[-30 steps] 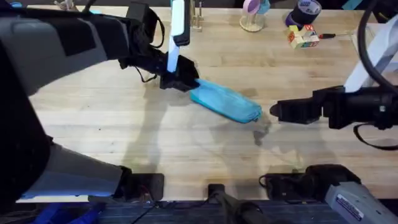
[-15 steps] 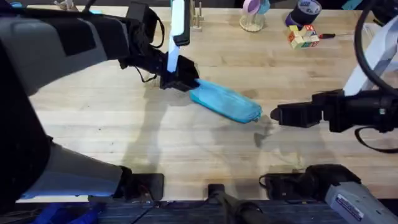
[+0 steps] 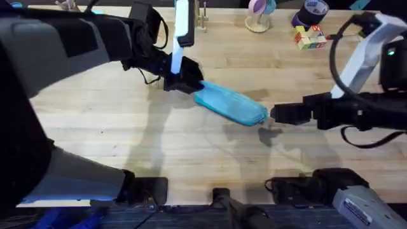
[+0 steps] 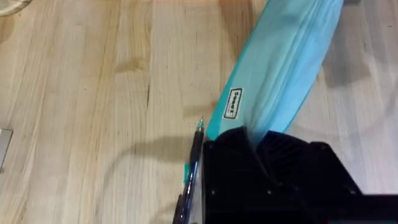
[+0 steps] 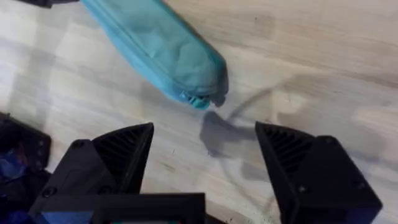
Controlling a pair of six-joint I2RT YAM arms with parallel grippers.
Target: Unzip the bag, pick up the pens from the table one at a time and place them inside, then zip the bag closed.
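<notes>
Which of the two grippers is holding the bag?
The left gripper: it is shut on one end of the bag. The right gripper is open beside the other end and does not touch it.

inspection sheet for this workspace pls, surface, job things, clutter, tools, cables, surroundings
surface: light wooden table, the bag in the middle.
job's things: turquoise bag lying slanted; a dark pen beside its left end.
clutter: tape roll, coloured block and a small stand along the far edge.
tools: left tool shut on the bag's end; right tool open, short of the bag's other end.
cables: black cable looping over the right arm.
surroundings: robot arm parts along the near edge.
</notes>
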